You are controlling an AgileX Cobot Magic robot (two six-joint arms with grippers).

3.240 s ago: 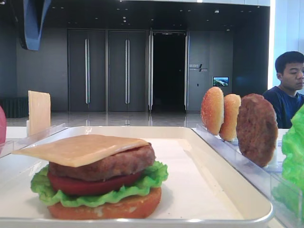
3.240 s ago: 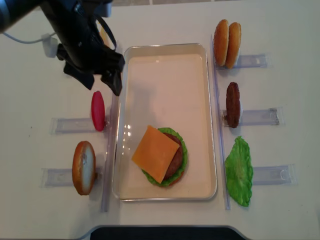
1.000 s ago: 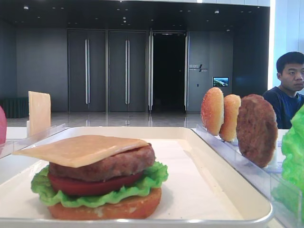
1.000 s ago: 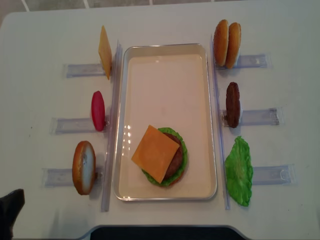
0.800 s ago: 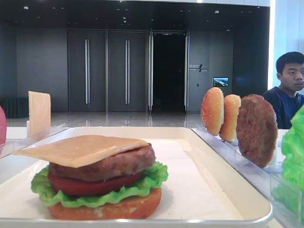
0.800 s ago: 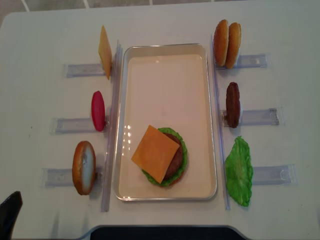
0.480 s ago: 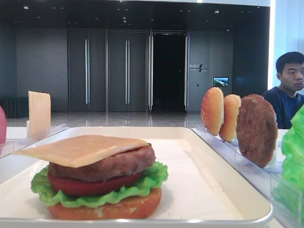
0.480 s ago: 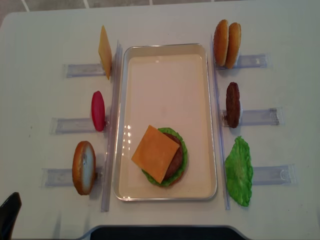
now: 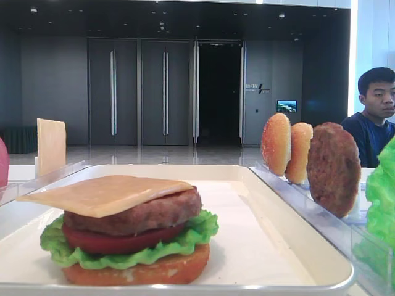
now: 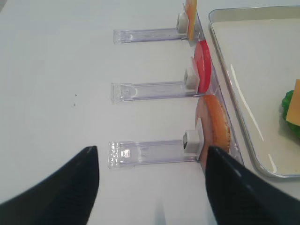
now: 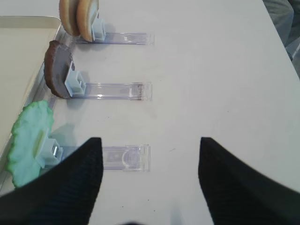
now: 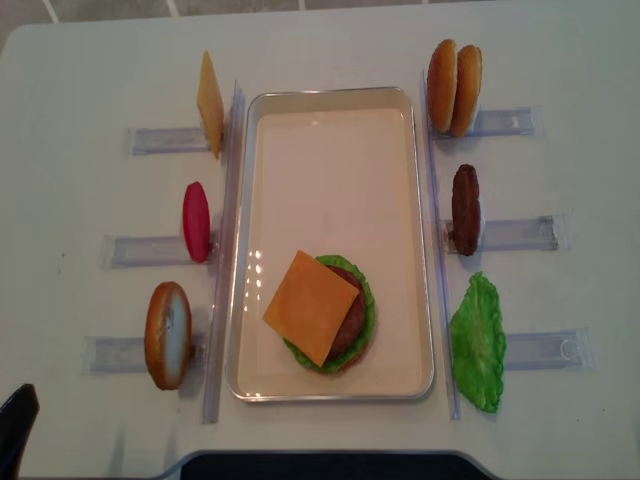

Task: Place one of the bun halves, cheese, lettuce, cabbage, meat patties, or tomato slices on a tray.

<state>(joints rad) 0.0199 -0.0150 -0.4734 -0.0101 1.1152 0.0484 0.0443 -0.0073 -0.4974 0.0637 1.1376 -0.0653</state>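
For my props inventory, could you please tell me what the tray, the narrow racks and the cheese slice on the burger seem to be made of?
Tray: probably enamelled metal or hard plastic, cream and glossy, judging by reflections along its rim.
Racks: clear rigid plastic; the table shows through them.
Cheese slice: likely a flexible rubbery imitation, smooth and matte, overhanging the patty without sagging.

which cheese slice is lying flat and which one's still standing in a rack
The cheese lying flat tops the stacked burger on the tray. The other cheese slice stands on edge in the far-left rack.
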